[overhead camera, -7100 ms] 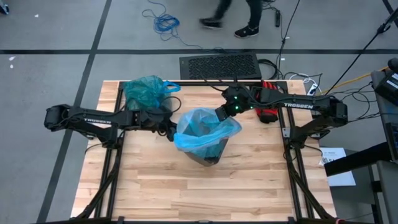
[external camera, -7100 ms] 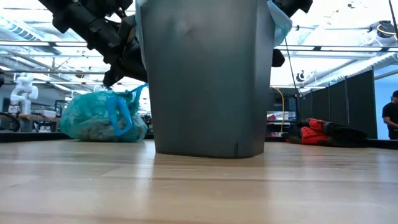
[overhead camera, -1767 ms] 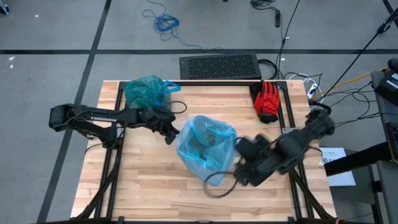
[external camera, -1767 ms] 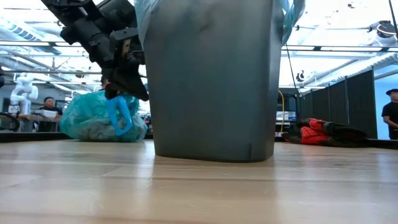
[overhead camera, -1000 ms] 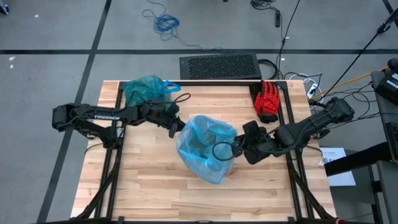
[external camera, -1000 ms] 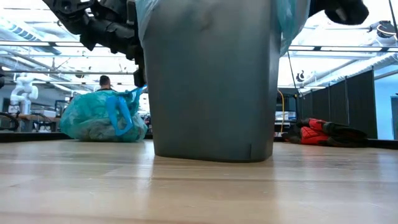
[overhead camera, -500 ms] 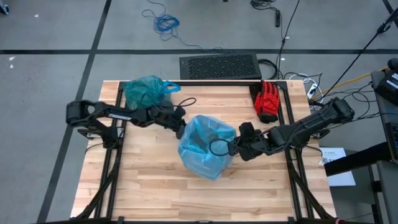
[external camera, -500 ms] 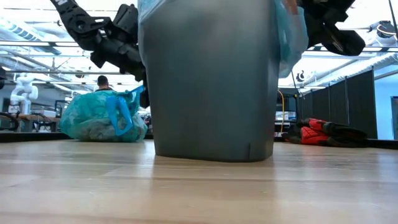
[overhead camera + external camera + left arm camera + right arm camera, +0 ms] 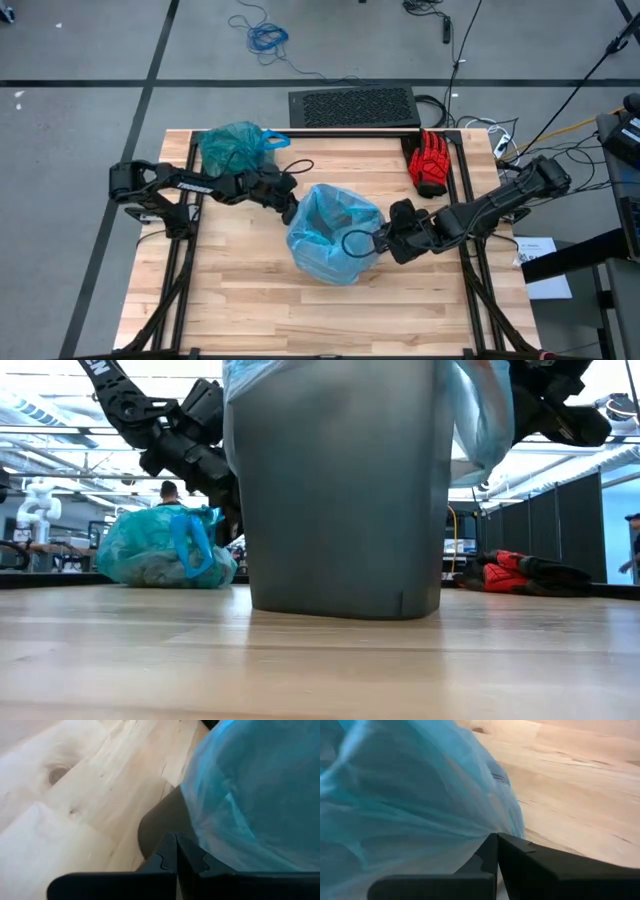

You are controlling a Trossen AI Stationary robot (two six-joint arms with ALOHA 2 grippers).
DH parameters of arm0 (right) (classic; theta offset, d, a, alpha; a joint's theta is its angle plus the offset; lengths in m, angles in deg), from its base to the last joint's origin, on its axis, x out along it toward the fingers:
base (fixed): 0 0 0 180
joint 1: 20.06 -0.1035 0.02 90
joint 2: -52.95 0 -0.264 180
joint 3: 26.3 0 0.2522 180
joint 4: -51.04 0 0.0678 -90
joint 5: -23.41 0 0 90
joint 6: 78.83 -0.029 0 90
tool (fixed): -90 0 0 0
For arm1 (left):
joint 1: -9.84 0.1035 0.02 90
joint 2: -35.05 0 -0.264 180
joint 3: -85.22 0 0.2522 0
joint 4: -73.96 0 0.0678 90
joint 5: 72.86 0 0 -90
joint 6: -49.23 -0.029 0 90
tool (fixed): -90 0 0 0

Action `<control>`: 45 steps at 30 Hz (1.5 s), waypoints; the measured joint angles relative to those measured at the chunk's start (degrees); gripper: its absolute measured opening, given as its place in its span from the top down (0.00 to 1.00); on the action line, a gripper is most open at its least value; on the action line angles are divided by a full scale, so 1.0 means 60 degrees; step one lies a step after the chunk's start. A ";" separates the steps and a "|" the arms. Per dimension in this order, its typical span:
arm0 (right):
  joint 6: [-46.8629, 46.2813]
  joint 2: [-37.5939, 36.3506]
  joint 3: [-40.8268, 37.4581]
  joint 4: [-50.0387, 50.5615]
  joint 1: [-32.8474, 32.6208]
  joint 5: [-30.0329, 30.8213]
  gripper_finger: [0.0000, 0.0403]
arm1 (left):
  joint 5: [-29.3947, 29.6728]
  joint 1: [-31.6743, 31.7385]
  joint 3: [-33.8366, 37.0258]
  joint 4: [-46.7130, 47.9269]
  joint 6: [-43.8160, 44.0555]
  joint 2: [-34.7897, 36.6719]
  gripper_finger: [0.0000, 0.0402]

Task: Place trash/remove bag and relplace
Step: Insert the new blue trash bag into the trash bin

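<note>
A grey bin [image 9: 340, 490] stands mid-table with a pale sky-blue plastic bag [image 9: 333, 238] draped over its rim. The teal-green bag [image 9: 232, 147] with blue handle loops rests on its bulging bottom at the far left corner. No loose trash is in view. My left gripper [image 9: 292, 211] is shut at the bin's far left side. My right gripper [image 9: 383, 241] is at the bin's right side, shut on the pale bag. My left gripper, shut, has its fingertips [image 9: 170, 845] at the bin's wall [image 9: 160, 820], right beside the pale bag's hem [image 9: 197, 835]. It slants down from the table's left. Whether plastic lies between the fingers cannot be told. My right gripper pinches the pale bag's hanging edge [image 9: 487, 832] between its two fingers, slanting down from the table's right. The flap [image 9: 482, 430] hangs down outside the bin's right wall, drawn outward toward the fingers; one layer or several, I cannot tell.
A red glove [image 9: 430, 165] lies at the table's far right. A black grille [image 9: 353, 105] sits on the floor beyond the far edge. Bare wood lies between the bin and the near edge. People show in the room beyond the table.
Both grippers have gone down beside the bin, the left staying shut, the right having opened and shut again. The left one has also closed in on the bin's far left wall. The pale bag's near part bulges out further toward the near edge, and its right flap hangs lower.
</note>
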 joint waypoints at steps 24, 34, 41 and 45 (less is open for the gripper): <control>-0.0760 0.0413 0.0000 -0.3858 -0.3499 0.6338 1.00 | -0.3087 0.0643 0.0013 -0.0010 0.1434 0.1539 1.00; -0.1234 0.2104 0.0007 -0.5645 -0.2778 0.5728 1.00 | -0.2729 -0.0409 0.1019 -0.0106 0.2242 0.2148 1.00; -0.1805 0.2334 0.0007 -0.4612 -0.2144 0.4752 1.00 | -0.1274 -0.1008 0.1401 -0.1151 0.2546 0.1833 1.00; -0.2307 0.2383 0.0007 -0.3719 -0.1843 0.4156 1.00 | -0.0672 -0.1074 0.1401 -0.1206 0.2404 0.1270 1.00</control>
